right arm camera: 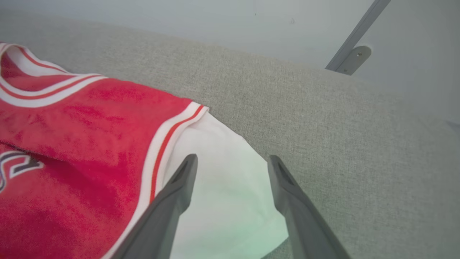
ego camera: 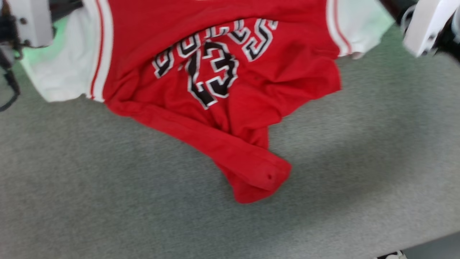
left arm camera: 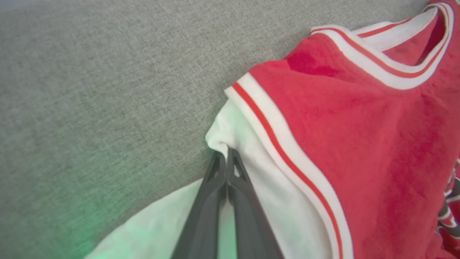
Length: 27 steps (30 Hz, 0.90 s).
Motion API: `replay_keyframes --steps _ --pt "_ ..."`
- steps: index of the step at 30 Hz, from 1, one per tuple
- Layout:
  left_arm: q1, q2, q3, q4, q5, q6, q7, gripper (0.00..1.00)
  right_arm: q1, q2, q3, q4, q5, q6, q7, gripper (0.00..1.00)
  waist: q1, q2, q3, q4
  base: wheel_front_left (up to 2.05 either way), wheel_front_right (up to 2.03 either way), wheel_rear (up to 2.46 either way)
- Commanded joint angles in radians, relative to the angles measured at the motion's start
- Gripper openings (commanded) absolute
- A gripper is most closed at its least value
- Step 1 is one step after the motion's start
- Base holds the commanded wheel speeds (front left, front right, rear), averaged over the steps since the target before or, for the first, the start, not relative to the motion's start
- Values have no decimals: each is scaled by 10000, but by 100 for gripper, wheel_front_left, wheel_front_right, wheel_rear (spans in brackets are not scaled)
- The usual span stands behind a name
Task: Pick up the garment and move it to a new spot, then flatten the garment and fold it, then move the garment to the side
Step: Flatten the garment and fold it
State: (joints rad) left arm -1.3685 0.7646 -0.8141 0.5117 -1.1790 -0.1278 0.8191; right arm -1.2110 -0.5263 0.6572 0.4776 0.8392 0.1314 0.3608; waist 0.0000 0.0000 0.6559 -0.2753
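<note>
Toward the far edge of the worktop [ego camera: 107, 198] the garment [ego camera: 222, 90] lies rumpled. Our left tool [left arm camera: 226, 153] is clamped on one white sleeve [left arm camera: 230, 122]; our right tool [right arm camera: 233, 160] gapes astride the other. We judge the pickup half-made: next the right must close, then both lift together.

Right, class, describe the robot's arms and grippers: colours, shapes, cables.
The left gripper and right gripper each have two long, dark grey, tapering fingers. The left arm and right arm end in pale, boxy casings with dark screws; black cables hang beside the left.
</note>
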Motion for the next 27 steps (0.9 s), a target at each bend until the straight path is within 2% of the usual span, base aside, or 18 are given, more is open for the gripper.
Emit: replay_keyframes --steps 1,9,13,14,16,21,27 --pt "538 -384 -501 55 -67 -47 90 0 -163 49 143 253 148 -15 127 100 0 0 313 451 0 0 0" --pt "181 -476 -1336 -203 -535 -47 -249 0 -1444 248 1103 2283 431 -15 512 100 0 0 564 930 0 0 0" --pt "52 -429 -1739 -276 -734 -45 -493 0 -1508 302 1724 2576 782 -12 749 100 0 0 602 1041 0 0 0" --pt "14 -421 -1826 -281 -797 -44 -537 0 -1549 297 1844 2630 928 -12 845 96 0 0 611 1057 0 0 0" --pt "-54 -395 -2006 -274 -897 -38 -624 0 -1596 243 2177 2627 1118 -12 1021 0 0 0 624 1066 0 0 0" --pt "-221 -426 -2355 -219 -1113 -38 -1039 0 -1759 20 2680 2631 1622 -15 1137 0 0 0 495 1089 0 0 0" --pt "-276 -577 -2561 -444 -1471 -47 -2326 0 -2037 -256 2912 2573 1895 -15 168 0 0 0 23 1269 0 0 0"
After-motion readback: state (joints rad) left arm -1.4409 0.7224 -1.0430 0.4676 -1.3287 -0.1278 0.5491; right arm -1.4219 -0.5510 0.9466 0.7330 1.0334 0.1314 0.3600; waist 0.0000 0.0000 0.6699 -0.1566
